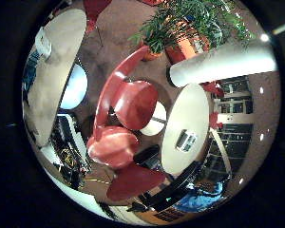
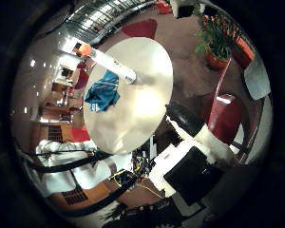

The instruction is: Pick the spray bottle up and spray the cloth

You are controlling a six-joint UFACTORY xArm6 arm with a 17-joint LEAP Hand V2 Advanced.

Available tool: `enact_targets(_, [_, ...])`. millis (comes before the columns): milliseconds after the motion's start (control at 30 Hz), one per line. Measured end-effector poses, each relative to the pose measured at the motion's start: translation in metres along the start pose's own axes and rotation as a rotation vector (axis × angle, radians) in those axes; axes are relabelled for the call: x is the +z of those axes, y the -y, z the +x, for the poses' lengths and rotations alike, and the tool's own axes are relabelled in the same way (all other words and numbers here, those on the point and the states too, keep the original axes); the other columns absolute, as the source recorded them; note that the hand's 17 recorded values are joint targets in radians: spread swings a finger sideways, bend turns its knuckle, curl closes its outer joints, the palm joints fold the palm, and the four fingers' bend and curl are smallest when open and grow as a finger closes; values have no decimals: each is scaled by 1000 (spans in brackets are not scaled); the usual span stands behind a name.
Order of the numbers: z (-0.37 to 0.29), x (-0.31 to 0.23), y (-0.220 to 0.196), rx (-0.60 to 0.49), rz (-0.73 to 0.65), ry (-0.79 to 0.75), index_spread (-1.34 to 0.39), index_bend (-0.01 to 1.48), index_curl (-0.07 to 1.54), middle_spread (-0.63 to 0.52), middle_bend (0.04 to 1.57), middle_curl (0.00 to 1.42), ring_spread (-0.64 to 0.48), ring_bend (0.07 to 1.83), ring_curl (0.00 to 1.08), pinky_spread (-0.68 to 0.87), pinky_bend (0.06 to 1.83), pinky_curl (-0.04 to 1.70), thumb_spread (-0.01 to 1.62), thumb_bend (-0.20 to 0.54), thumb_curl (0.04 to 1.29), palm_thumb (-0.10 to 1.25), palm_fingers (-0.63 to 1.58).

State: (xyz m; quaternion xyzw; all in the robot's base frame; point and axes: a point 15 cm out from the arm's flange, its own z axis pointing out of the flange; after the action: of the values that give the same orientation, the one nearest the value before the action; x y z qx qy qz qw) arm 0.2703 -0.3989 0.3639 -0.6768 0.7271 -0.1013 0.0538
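Spray bottle (image 2: 111, 65) upright on round table (image 2: 142, 114), touching blue cloth (image 2: 102, 91). Hand (image 2: 192, 137) clear of both; fingers' state can't tell.

Chairs: we see red chairs (image 1: 128, 102) clustered beside a small round table (image 1: 185, 130).
Plants: we find potted plants (image 1: 180, 23) in orange pots at about 1 o'clock from those chairs.
Floor: we note brown carpet (image 1: 118, 28).

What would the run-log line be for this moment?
phase: approach | spray bottle: upright on round table | cloth: beside bottle, blue, crumpled | hand: away from both, holding nothing
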Motion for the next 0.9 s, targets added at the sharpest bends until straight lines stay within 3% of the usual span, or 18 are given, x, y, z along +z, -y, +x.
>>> enact_targets(433, [-51, 29, 30, -8, 66, 147, -260, 135, 322, -10, 276, 391, 189, 218, 237, 432, 250, 303, 1129, -26, 331, 691, 232])
enact_targets(700, [-99, 53, 28, 59, 133, 304, -237, 147, 273, 11, 291, 392, 181, 281, 267, 433, 336, 323, 1103, -23, 326, 646, 201])
enact_targets(900, [-113, 57, 21, 74, 144, 341, -234, 151, 270, 25, 289, 385, 181, 300, 275, 437, 360, 321, 1074, -27, 318, 617, 191])
